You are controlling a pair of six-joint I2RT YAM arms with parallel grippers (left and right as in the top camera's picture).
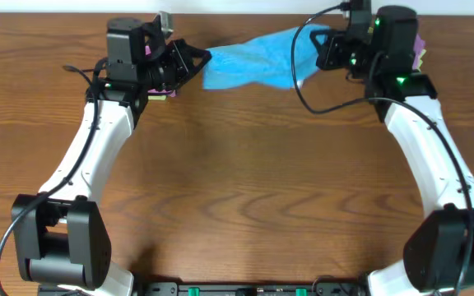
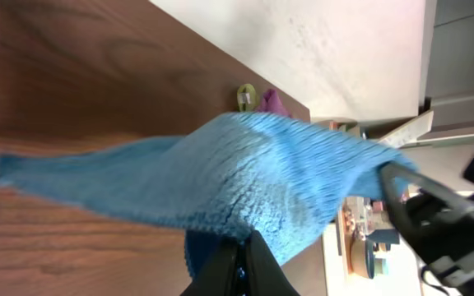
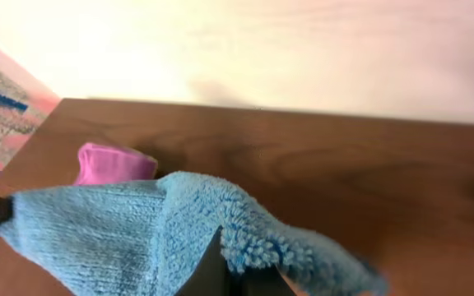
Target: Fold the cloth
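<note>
The sky-blue cloth (image 1: 257, 59) hangs stretched between my two grippers above the far edge of the table. My left gripper (image 1: 202, 61) is shut on its left corner. My right gripper (image 1: 326, 39) is shut on its right corner. In the left wrist view the cloth (image 2: 245, 177) spreads out from my shut fingers (image 2: 243, 251) and sags toward the wood. In the right wrist view the cloth (image 3: 130, 234) drapes over my shut fingers (image 3: 233, 275).
A purple cloth (image 3: 113, 162) lies on the table to the right of the blue one, with a yellow-green one (image 2: 245, 97) beside it. More purple and yellow-green cloth shows under the left arm (image 1: 156, 92). The table's far edge meets a pale wall.
</note>
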